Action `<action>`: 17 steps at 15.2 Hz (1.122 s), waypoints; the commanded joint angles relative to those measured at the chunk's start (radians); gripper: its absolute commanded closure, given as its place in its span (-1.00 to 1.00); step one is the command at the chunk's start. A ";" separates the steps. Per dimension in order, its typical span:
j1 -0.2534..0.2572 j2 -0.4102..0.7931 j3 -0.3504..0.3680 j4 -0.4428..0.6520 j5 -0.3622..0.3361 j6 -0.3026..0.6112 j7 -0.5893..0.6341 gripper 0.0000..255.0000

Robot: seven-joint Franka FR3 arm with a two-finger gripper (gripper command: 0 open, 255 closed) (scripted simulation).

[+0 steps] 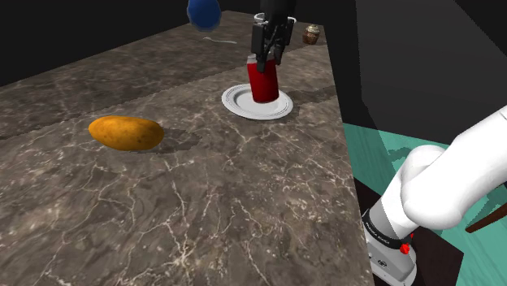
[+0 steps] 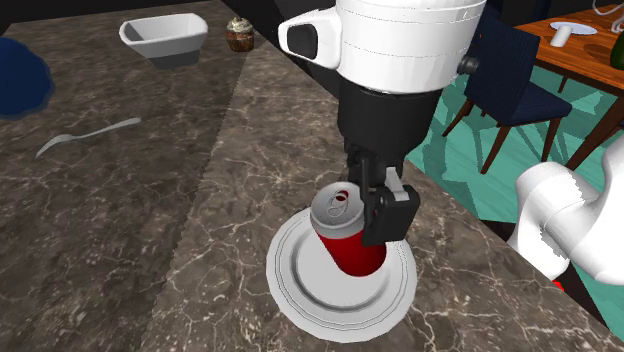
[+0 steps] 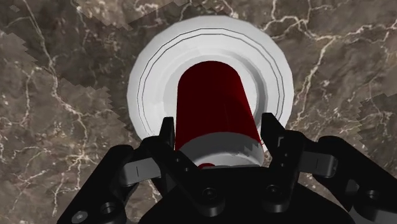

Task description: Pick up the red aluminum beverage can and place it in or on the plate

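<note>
Red can [image 1: 262,83], shoulder view: tilted over the middle of a white plate [image 1: 284,108], far along the dark marbled worktop [image 1: 203,211]. The gripper [image 1: 266,62] comes straight down onto it, black fingers at the can's upper part. An orange-brown potato [image 1: 126,132] lies well apart, toward this view's left.

Second exterior view: red can [image 2: 345,240], silver top with its opening visible, sits over the plate's well, plate [image 2: 300,300] rim showing all round it. The gripper [image 2: 366,205] straddles the can top; one finger lies against the side toward this view's right, the other shows just past the lid. A white bowl [image 2: 165,38], a cupcake [image 2: 238,33] and a spoon [image 2: 85,135] lie farther off on the worktop.

Wrist view: red can [image 3: 213,105] lies directly between the two fingers [image 3: 168,137], each pressed to one flank near the top rim. The gripper [image 3: 219,135] is clenched on the can. The plate [image 3: 149,70] is centred beneath. Whether the base bears fully on the plate cannot be told.
</note>
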 commanded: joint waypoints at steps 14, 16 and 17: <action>0.002 -0.017 0.001 -0.050 0.002 0.034 0.002 -1.00; 0.001 -0.002 0.001 -0.001 0.001 0.000 0.002 -1.00; 0.001 0.011 0.001 0.048 -0.001 -0.036 0.004 -1.00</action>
